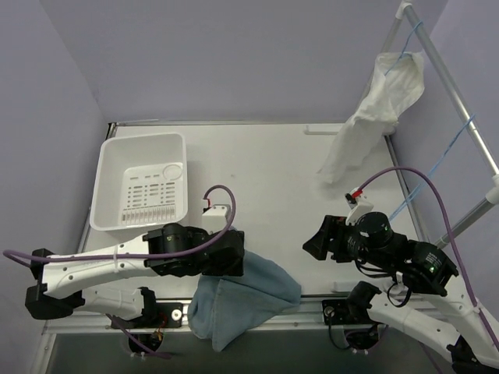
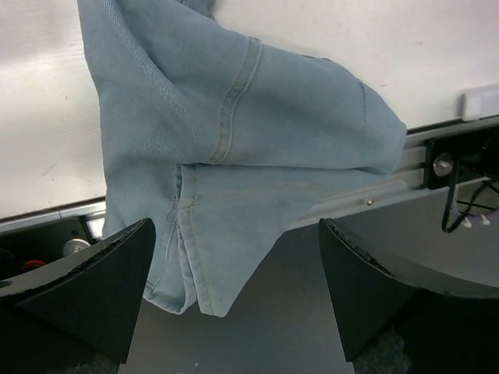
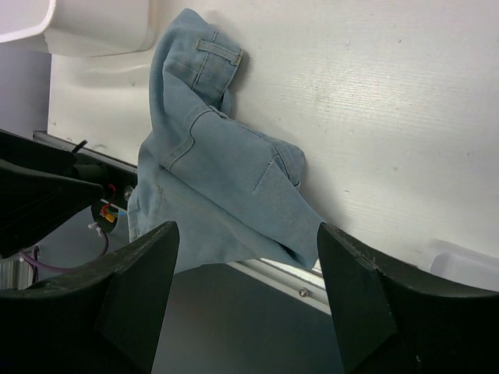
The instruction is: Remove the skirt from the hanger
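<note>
The light blue denim skirt point(image 1: 249, 300) lies crumpled at the table's near edge, with part of it hanging over the rail. It also shows in the left wrist view point(image 2: 257, 140) and the right wrist view point(image 3: 218, 179). No hanger is visible on it. My left gripper point(image 1: 234, 261) hovers well above the skirt's left side, open and empty point(image 2: 238, 296). My right gripper point(image 1: 316, 241) is to the right of the skirt, apart from it, open and empty point(image 3: 245, 296).
A white perforated basket point(image 1: 105, 179) stands at the back left. A white garment point(image 1: 374, 109) hangs from the metal rack point(image 1: 460, 101) along the right side. The table's front rail point(image 2: 437, 152) runs under the skirt.
</note>
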Available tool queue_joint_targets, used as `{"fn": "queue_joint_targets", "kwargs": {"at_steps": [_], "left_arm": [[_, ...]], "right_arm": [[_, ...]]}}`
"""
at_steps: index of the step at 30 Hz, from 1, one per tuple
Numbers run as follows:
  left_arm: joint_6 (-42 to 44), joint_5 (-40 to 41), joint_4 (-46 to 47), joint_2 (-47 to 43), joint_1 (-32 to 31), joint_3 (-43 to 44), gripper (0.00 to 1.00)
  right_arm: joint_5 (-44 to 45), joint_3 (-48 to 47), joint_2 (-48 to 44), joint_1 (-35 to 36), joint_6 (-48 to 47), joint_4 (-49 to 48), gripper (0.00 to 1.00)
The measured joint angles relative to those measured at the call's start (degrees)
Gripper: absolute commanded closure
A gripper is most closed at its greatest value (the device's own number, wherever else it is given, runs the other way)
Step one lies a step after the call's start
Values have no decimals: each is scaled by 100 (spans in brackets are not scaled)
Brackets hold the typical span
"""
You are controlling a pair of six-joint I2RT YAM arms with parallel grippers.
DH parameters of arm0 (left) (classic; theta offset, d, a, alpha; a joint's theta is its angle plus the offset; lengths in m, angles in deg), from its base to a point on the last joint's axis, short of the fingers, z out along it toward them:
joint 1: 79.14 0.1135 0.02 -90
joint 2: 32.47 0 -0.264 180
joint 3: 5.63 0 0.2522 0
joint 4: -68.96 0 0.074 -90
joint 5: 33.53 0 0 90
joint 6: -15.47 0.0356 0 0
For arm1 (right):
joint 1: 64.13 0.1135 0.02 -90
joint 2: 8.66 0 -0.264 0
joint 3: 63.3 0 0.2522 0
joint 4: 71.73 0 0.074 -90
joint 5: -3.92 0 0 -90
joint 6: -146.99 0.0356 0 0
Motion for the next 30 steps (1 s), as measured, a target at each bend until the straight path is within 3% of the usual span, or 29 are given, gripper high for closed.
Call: {"fn": "queue_joint_targets", "kwargs": {"at_steps": [5, 11, 16, 30], "left_arm": [[-581, 37, 262, 103, -2, -463, 6], [-1467, -125, 708, -776, 284, -1561, 6], [-2234, -122, 1241, -1386, 262, -1810, 6], [-3845, -411, 1950, -769, 153, -2750, 6]], "right_arm": [[26, 0, -17, 0, 0, 7, 33], [81, -2, -225, 0, 9, 173, 33], [101, 0, -267, 0, 20, 280, 33], [271, 0, -374, 0, 70, 317, 33]]}}
